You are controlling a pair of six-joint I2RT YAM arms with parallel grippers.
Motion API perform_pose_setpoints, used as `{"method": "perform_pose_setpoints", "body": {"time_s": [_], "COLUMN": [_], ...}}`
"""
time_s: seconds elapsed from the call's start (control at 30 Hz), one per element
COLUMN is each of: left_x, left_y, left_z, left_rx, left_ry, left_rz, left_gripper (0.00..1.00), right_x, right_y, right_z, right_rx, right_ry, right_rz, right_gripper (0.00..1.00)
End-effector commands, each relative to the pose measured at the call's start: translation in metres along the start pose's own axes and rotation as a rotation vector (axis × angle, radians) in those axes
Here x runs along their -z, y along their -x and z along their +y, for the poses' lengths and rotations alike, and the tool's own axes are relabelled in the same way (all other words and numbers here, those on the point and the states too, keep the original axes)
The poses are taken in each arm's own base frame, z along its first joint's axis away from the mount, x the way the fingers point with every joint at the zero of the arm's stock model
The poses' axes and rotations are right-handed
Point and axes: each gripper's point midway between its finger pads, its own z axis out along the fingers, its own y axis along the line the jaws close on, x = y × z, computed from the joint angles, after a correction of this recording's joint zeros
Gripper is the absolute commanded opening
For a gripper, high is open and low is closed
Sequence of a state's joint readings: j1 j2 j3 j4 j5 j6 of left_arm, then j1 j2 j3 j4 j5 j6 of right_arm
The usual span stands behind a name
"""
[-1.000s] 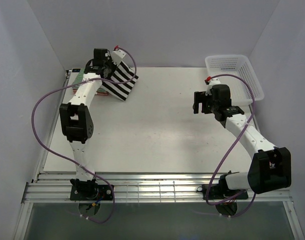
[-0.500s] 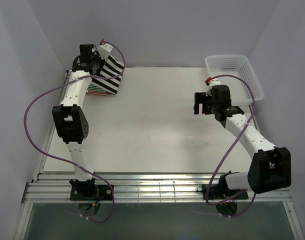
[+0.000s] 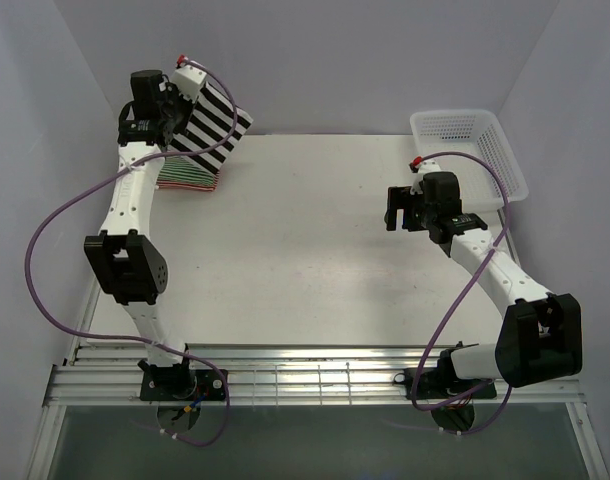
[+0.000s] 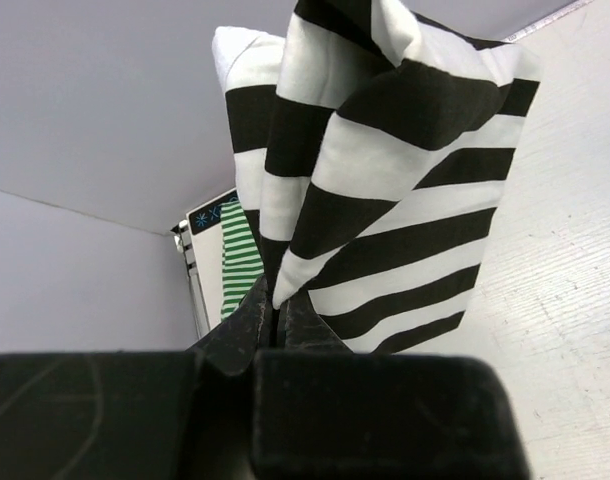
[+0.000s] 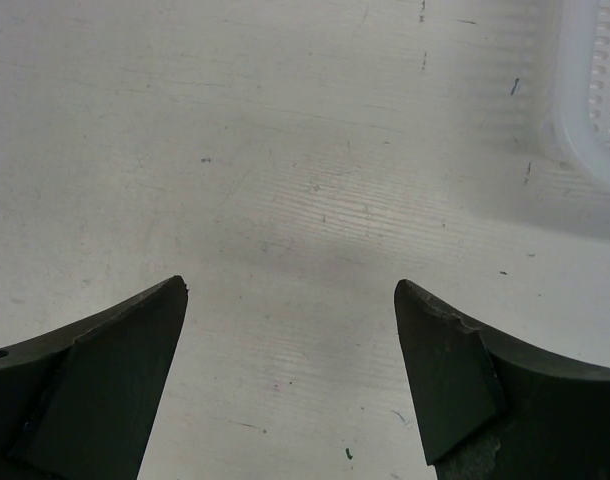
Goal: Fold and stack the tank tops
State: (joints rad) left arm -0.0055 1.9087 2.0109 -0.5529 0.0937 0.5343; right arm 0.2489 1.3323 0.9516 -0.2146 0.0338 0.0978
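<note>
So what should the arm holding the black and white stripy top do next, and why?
Probably lower it gently onto the other two. The left pincer is shut on the black-and-white top, which hangs in the air, while the red-and-white top and green-and-white top lie on the table below it.

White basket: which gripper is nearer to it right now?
Right. The right gripper hovers open just left of the basket, apart from it. The left gripper is across the table at the far-left corner, shut on the black-and-white top.
</note>
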Motion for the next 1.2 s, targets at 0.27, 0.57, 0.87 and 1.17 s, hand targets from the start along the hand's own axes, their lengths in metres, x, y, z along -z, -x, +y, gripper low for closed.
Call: {"method": "perform_pose_setpoints", "body": {"time_s": [0.27, 0.57, 0.87, 1.17], "left_x": [-0.015, -0.071, -0.11, -0.13], "left_y": [-0.032, -0.087, -0.134, -0.174], "left_z": [0.036, 0.069, 0.078, 0.086], "left_rx": [0.088, 0.213, 0.326, 0.418], "left_ry": [0.029, 0.056, 0.098, 0.189], "left_rz": [0.016, 0.057, 0.092, 0.165], "left_gripper": [0.0, 0.0, 0.0, 0.3], "right_x": [-0.006, -0.018, -0.022, -0.029], "right_y": [0.005, -0.001, -0.007, -0.014], "right_z": [-0.011, -0.022, -0.024, -0.028], "right_rx": [-0.008, -0.003, 0.002, 0.005], "right_ry": [-0.064, -0.123, -0.138, -0.154], "right_rz": [-0.005, 0.046, 0.073, 0.116], "right_gripper": [0.9, 0.9, 0.9, 0.9]}}
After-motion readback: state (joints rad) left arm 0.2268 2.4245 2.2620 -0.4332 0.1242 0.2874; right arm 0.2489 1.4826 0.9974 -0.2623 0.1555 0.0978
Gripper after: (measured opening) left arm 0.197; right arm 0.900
